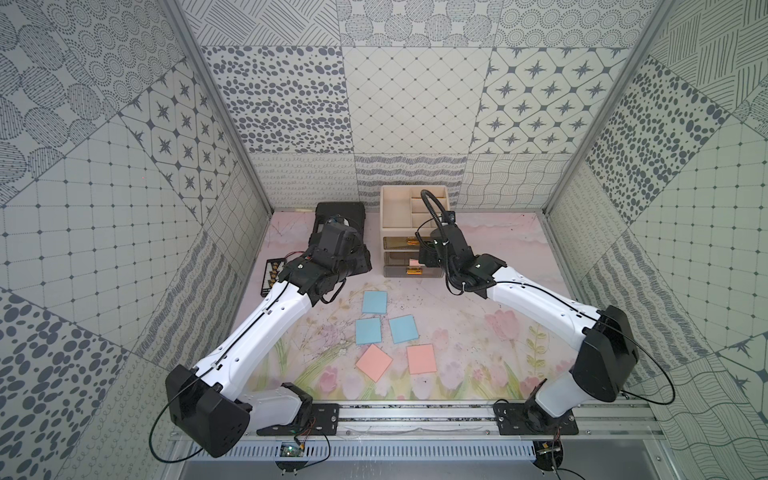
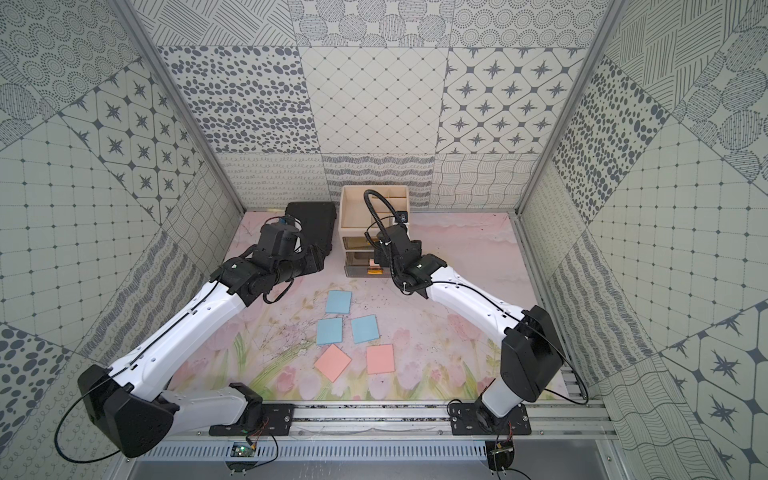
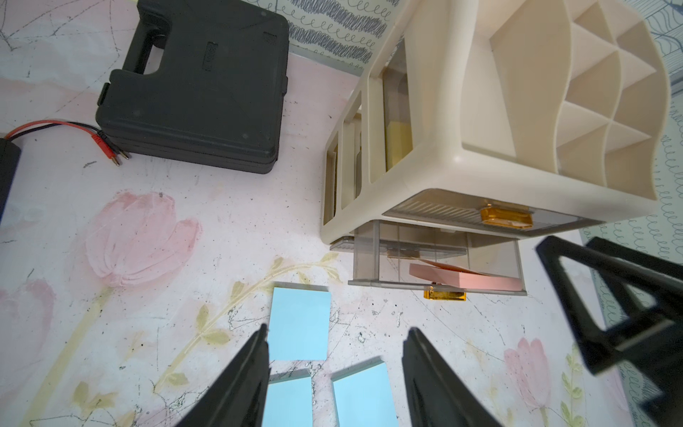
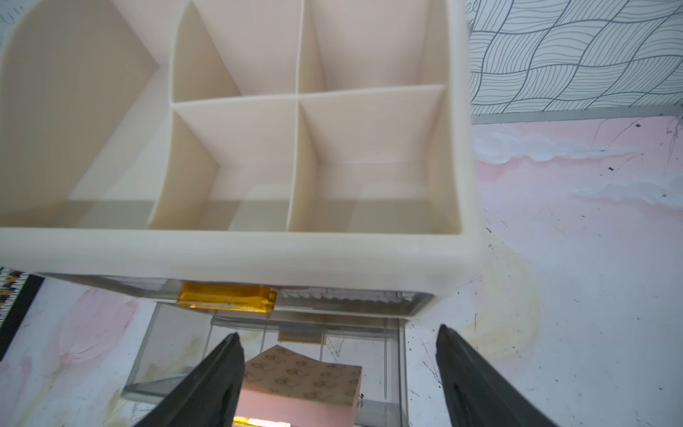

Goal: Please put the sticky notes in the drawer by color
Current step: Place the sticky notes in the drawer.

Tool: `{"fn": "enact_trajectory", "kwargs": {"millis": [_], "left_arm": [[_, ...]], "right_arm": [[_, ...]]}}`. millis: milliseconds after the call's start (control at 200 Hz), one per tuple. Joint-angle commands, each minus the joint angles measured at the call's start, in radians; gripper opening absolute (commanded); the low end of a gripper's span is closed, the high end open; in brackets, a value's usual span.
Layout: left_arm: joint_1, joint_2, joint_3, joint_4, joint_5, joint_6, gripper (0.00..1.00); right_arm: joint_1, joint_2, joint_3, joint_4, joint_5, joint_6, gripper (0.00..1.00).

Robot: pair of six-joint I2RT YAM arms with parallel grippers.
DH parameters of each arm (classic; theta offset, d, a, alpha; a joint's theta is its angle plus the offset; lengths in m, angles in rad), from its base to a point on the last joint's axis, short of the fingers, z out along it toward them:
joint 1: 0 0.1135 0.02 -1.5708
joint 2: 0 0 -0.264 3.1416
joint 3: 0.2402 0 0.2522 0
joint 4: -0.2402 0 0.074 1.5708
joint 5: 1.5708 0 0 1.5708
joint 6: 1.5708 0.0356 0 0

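**Pink into the open drawer, two pink and three blue left on the mat**

At far left the black case lies flat near the back wall, out of the working lane. The left gripper hovers over the blue sticky notes, jaws apart and empty. All three blue sheets lie flat and separate, with bare mat around each. In front of them, two pink notes lie apart from each other.

Further right stands the cabinet. Yellow shows through the side of its top drawer. A lower drawer is pulled out, with a pink pad inside. The right gripper hangs over it, jaws spread, gripping nothing.

The pink step appears to be in hand, with one drop made. The next move likely calls for lifting straight up, clear of the drawer's front wall and the overhanging top drawer handle, then reaching for a pink sheet. Thin paper flat on the mat offers little edge to pinch. The mat right of the cabinet is open.
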Motion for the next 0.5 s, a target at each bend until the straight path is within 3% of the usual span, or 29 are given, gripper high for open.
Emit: {"fn": "enact_trajectory", "kwargs": {"millis": [0, 250, 495], "left_arm": [[0.003, -0.022, -0.011, 0.003, -0.04, -0.014, 0.61], [0.003, -0.065, -0.039, 0.004, -0.035, -0.006, 0.62], [0.002, -0.129, -0.073, -0.018, -0.041, 0.006, 0.62]], "right_arm": [[0.009, -0.092, 0.019, -0.095, -0.045, 0.101, 0.84], [0.151, -0.062, -0.052, -0.316, -0.254, 0.314, 0.88], [0.271, 0.04, -0.059, -0.438, -0.38, 0.297, 0.97]]}}
